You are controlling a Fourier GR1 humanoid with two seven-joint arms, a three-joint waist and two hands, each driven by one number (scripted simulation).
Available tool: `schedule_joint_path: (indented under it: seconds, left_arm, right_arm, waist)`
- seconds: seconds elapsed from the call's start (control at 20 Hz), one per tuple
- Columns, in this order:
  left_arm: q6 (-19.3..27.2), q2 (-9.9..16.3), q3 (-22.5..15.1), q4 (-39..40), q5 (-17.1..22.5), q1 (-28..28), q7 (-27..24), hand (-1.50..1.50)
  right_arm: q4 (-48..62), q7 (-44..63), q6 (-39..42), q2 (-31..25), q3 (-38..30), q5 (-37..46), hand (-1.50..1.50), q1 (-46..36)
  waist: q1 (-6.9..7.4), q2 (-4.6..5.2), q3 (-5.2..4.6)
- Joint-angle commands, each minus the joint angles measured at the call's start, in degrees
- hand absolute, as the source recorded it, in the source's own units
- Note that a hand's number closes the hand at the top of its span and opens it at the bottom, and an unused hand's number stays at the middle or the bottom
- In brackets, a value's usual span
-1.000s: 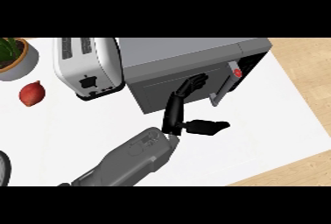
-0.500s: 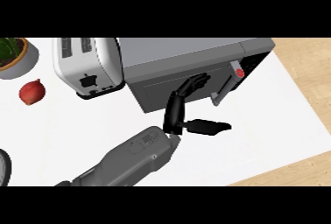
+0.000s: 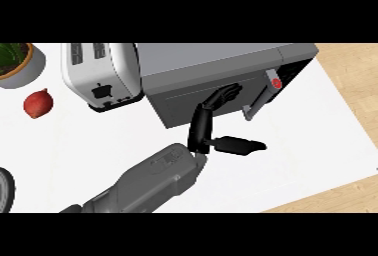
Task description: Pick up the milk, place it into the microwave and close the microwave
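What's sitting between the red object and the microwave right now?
The white toaster, seen in the head view, right beside the microwave; bare counter separates it from the red object.

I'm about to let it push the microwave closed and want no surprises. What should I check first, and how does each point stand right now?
1. Milk inside the microwave: cannot tell; no milk shows anywhere in the head view.
2. Left hand free: ok; its fingers are straight and hold nothing.
3. Contact with the door: ok; the fingers lie against the door's front.
4. Door shut: ok; the side with the handle appears flush with the body, with the dark control panel beside it.
5. Door's path clear: ok; the toaster stands at the microwave's other side, away from the handle.
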Motion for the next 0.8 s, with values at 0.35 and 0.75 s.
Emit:
schedule_joint_path:
  seconds: [0.35,0.75]
  left_arm:
    - [0.82,0.03,3.76,5.56,4.08,-4.16,-1.52,-1.5]
    - [0.74,0.03,3.12,6.34,5.48,-3.93,-3.8,-1.5]
  right_arm:
    - [7.36,3.81,4.45,1.36,1.49,-11.07,-1.5,-2.25]
    - [11.54,4.92,7.11,-1.41,-0.58,-15.52,-1.5,-4.96]
  waist:
    - [-0.69,0.42,-0.11]
    - [-1.61,0.45,-0.11]
